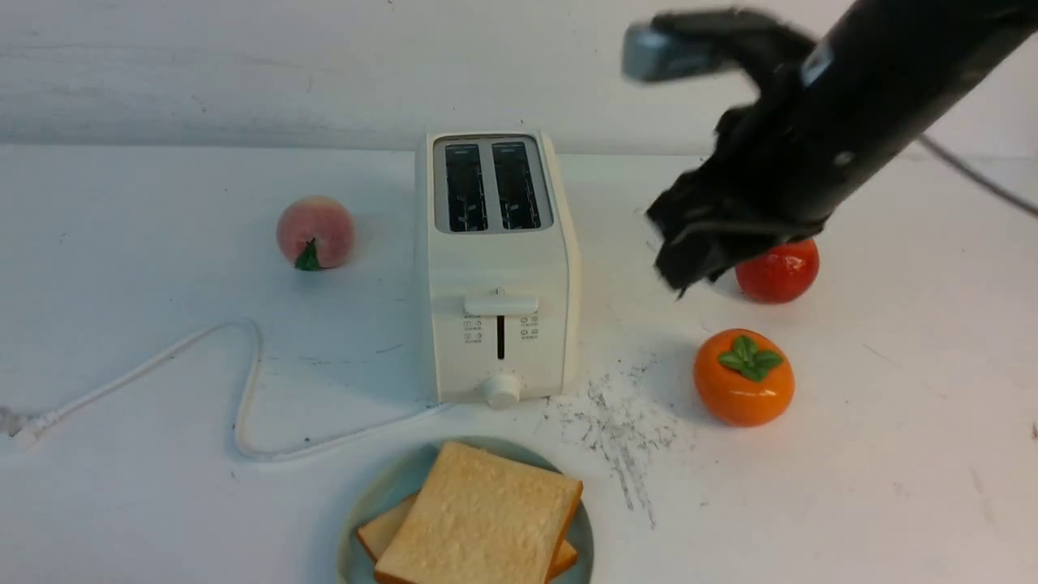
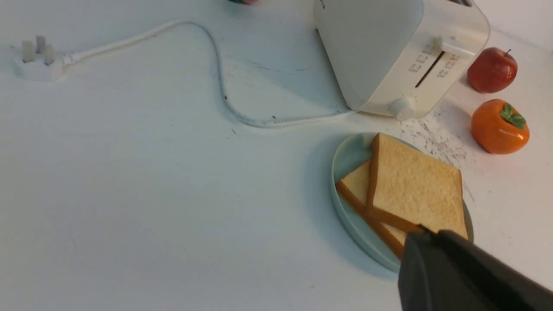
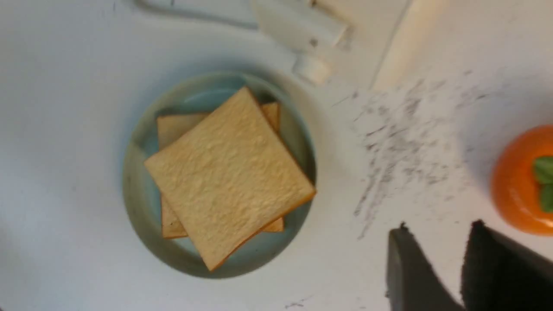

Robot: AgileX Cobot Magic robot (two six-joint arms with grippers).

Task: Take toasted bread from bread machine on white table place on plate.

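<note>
Two slices of toasted bread lie stacked on the plate [image 1: 375, 496] at the front of the white table [image 1: 122, 284]. The top slice [image 1: 486, 515] lies askew over the lower slice [image 1: 388, 531]. Behind them stands the bread machine [image 1: 495, 268], both slots dark and empty. My right gripper [image 1: 685, 259] hangs blurred in the air to the right of the bread machine. In the right wrist view this right gripper [image 3: 440, 226] is open with only table between its fingers. The left gripper [image 2: 425, 233] is shut and holds nothing, its tip over the near edge of the plate [image 2: 345, 160].
A peach [image 1: 315, 232] sits left of the bread machine. A red apple [image 1: 780, 272] and an orange persimmon [image 1: 744, 377] sit to its right. The white cord [image 1: 243, 389] loops left to a plug [image 2: 36, 62]. Dark scratch marks [image 1: 620, 422] lie between plate and persimmon.
</note>
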